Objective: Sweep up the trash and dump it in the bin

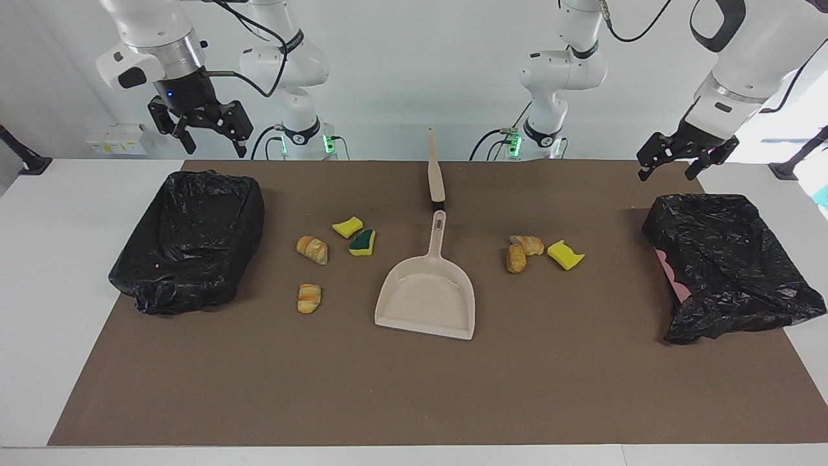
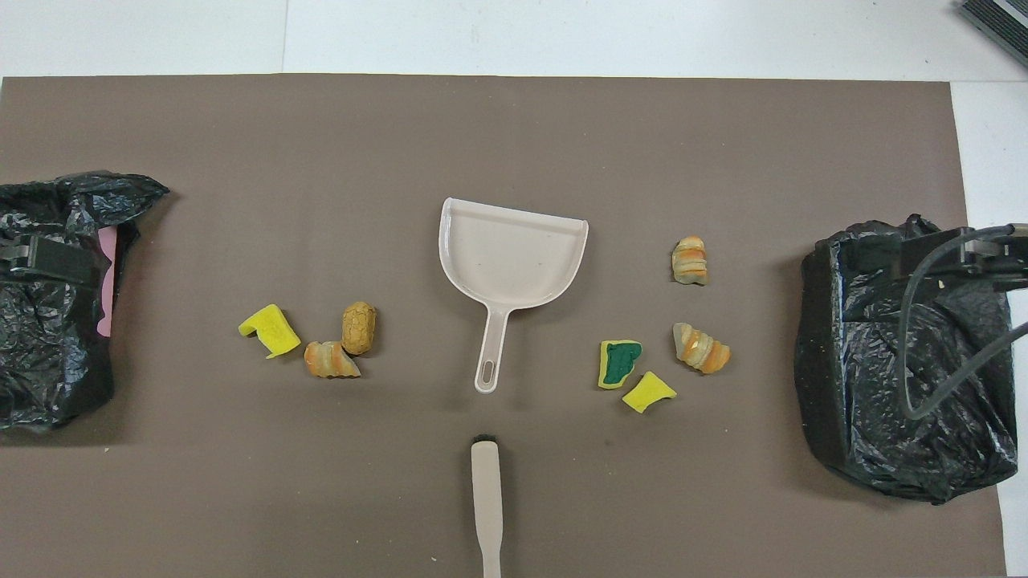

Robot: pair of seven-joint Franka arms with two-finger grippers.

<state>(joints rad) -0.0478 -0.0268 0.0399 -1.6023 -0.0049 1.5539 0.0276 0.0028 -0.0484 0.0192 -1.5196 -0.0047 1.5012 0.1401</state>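
Both claws are released and holding nothing. Right gripper hangs in the air over the far side of the bin at the right arm's end, touching nothing. Left gripper hangs the same way over the middle of the other bin.

Landmark is the dustpan, mid-mat, mouth away from the robots, handle toward them. Brush lies just past the handle tip, nearer the robots, not quite touching it. Trash, seven scraps, all on the mat and none in the pan: four toward the right arm's end of the pan (two sponge bits, two bread chunks), three toward the left arm's end.

Looks like nothing has started; the first step is probably picking up the tools. One arm should take the brush by its bare handle and the other the pan handle, gripping low and square. Pin the pan lip flat, then sweep each cluster in with short strokes. The sponge bits will likely bounce or roll.
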